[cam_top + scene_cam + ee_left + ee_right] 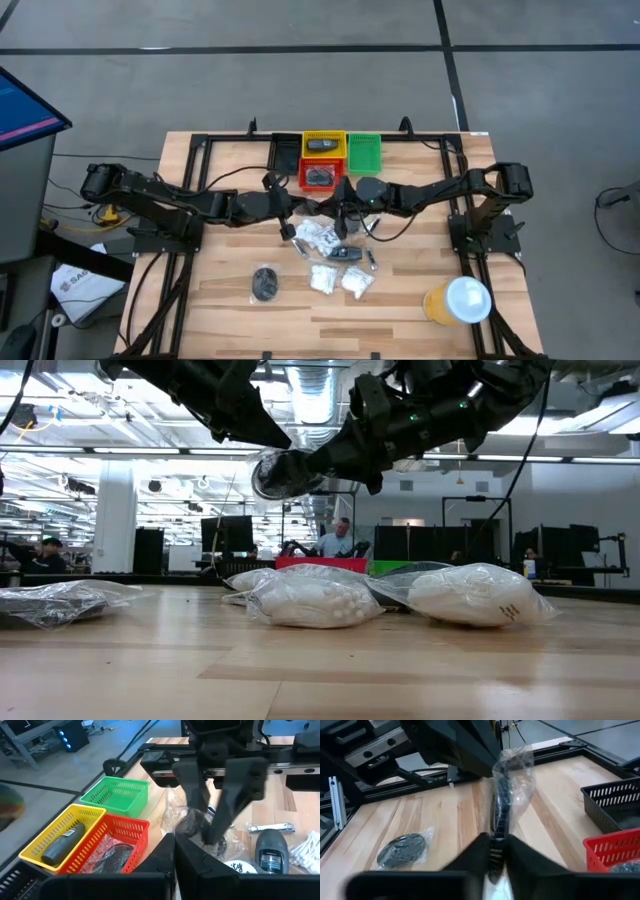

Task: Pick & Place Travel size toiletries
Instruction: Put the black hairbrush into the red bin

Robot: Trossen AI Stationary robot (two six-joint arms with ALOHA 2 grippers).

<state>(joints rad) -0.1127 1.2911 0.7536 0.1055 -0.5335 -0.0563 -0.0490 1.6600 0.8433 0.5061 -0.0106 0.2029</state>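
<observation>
the right claw (496, 851) is clamped on a bagged dark disc (500, 805), held in the air just in front of the red bin (321, 174). the left claw (172, 842) is pressed together, still holding the same disc's wrap. the disc stands on edge, flat faces sideways, no long axis. gripped only by rim and slick wrap, it could slip out or snag the left claw.

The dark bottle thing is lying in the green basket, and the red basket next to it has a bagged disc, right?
Not quite: the dark bottle lies in the yellow basket, as the left wrist view shows. The green basket looks empty. The red basket does hold a bagged disc.
</observation>
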